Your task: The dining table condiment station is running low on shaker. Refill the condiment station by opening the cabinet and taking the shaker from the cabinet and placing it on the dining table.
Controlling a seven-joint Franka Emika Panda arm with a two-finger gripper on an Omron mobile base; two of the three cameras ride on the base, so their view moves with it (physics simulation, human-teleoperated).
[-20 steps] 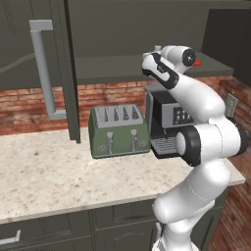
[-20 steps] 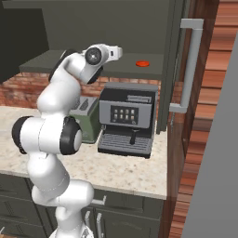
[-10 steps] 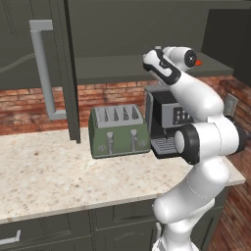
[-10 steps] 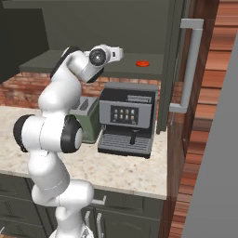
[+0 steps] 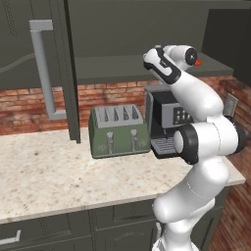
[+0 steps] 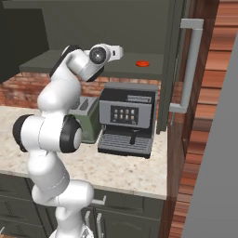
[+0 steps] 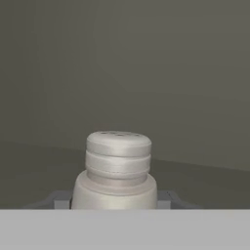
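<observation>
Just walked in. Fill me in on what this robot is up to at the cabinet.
The white arm is reaching into the open wall cabinet above the counter, over the toaster and the coffee machine. In the hand view the gripper sits around the small pale shaker, which stands upright on the cabinet shelf, with a fingertip at each side. It appears closed on the shaker. A small red object lies further along the shelf.

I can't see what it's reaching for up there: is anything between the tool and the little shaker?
Nothing visible is in the way. In the hand view the shaker stands directly between the two tips of the tool, which sit against its sides, inside the cabinet.
</observation>
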